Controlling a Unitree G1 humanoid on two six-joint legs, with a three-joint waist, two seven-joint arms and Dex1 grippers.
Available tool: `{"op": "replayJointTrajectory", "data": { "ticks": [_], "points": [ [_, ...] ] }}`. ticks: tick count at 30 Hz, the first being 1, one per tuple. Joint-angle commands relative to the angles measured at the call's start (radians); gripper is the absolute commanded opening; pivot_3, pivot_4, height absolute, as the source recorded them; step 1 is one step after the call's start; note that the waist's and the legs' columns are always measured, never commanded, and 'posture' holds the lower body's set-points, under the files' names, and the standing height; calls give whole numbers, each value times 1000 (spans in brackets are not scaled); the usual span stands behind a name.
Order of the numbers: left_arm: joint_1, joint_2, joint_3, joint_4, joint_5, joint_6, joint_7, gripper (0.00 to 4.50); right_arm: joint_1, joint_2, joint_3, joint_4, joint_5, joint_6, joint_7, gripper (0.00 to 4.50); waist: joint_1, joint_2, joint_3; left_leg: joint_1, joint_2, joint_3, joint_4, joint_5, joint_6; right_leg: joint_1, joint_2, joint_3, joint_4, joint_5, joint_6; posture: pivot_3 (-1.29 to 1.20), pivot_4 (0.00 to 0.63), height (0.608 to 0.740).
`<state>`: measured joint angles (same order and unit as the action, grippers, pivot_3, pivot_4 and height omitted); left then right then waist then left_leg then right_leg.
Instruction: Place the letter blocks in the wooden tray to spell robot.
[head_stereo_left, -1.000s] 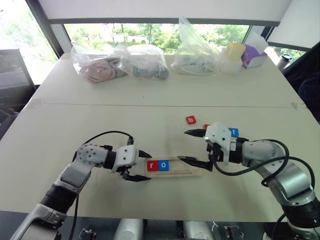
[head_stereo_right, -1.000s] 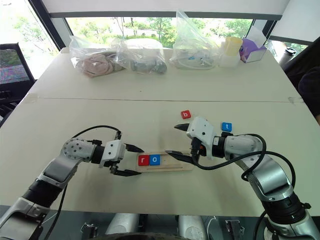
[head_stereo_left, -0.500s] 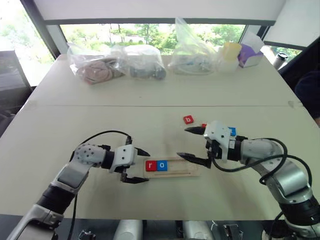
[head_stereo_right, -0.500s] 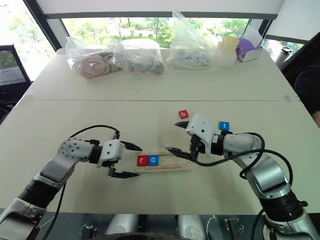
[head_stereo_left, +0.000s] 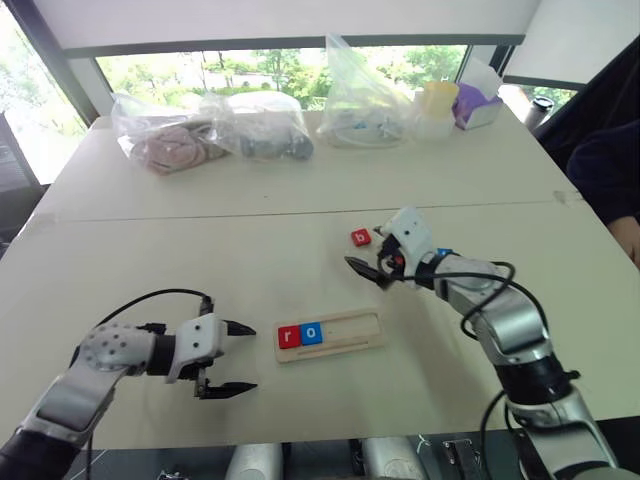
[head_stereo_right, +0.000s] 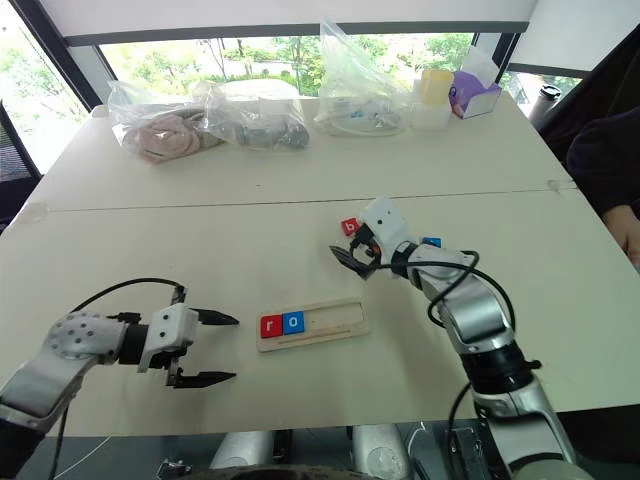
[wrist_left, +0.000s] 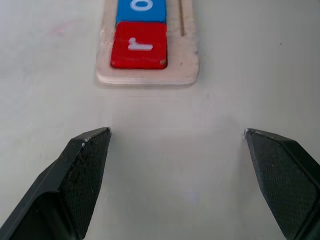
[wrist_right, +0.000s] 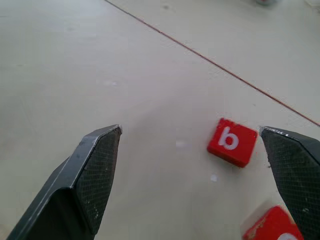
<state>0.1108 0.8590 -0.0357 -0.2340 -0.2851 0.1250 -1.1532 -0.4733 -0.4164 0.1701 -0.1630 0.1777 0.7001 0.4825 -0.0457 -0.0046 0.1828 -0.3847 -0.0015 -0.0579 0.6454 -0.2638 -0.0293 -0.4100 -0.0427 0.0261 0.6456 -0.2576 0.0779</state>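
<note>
Wooden tray lies flat mid-counter; red r tile and blue o tile fill its left end, rest of slot bare. Left gripper near tray's left end, apart from it, jaws wide, nothing held. Right gripper beyond tray beside red b tile, jaws wide, nothing held. Another red tile just beside right finger. Pale counter, seam across; plastic bags along far edge by window.

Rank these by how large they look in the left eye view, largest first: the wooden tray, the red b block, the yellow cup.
1. wooden tray
2. yellow cup, though it stands farther away, so it looks smaller than it is
3. red b block
</note>
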Motion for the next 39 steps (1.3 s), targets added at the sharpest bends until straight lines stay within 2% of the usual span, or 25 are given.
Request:
{"op": "replayJointTrajectory", "data": {
  "ticks": [1,9,16,25,28,32,33,36,39],
  "points": [
    [37,1,124,-64,-83,118,74,4482,-59,64,11,58,-39,29,-74,4500,3,0,0,0,0,-1,0,0,0,-1,0,-1,1,0,0,0,150,740],
    [40,-13,198,-174,-126,217,168,4482,-111,136,19,219,-116,19,-163,4500,8,0,0,-3,-3,0,1,0,0,-2,-2,-1,1,0,1,0,150,740],
    [32,-34,212,-239,-158,269,218,4482,-119,153,-10,250,-131,-14,-191,4500,3,0,0,-3,-3,-1,1,0,0,-2,-1,-1,1,1,2,0,150,740],
    [19,-49,205,-251,-159,281,240,4482,-143,219,-97,281,-75,129,-217,4500,2,0,0,-3,-3,0,1,0,0,-2,0,-1,1,1,2,0,150,740],
    [15,-40,228,-248,-164,279,239,4500,-154,233,-113,292,-64,156,-215,3607,2,0,0,-3,-3,-1,1,0,0,-2,0,-1,1,1,2,0,150,740],
    [10,-32,271,-254,-192,287,230,4500,-165,240,-115,289,-59,174,-207,1448,0,0,0,-3,-3,0,1,0,0,-2,0,-1,1,0,1,0,150,740],
    [5,-31,284,-261,-211,293,224,4500,-167,241,-115,281,-59,181,-208,1127,0,0,0,-3,-2,0,0,0,0,-3,0,-1,1,0,0,0,150,740],
    [-21,-50,302,-277,-271,300,221,4500,-162,217,-99,236,-79,192,-210,1150,1,0,0,-3,-2,-1,0,0,0,-3,0,-1,1,0,0,0,150,740],
    [-66,-81,305,-288,-352,314,220,4500,-123,133,-72,105,-85,216,-163,1150,6,1,1,-4,-3,-1,1,0,0,-3,0,-1,1,0,1,0,150,740]
  ]
}}
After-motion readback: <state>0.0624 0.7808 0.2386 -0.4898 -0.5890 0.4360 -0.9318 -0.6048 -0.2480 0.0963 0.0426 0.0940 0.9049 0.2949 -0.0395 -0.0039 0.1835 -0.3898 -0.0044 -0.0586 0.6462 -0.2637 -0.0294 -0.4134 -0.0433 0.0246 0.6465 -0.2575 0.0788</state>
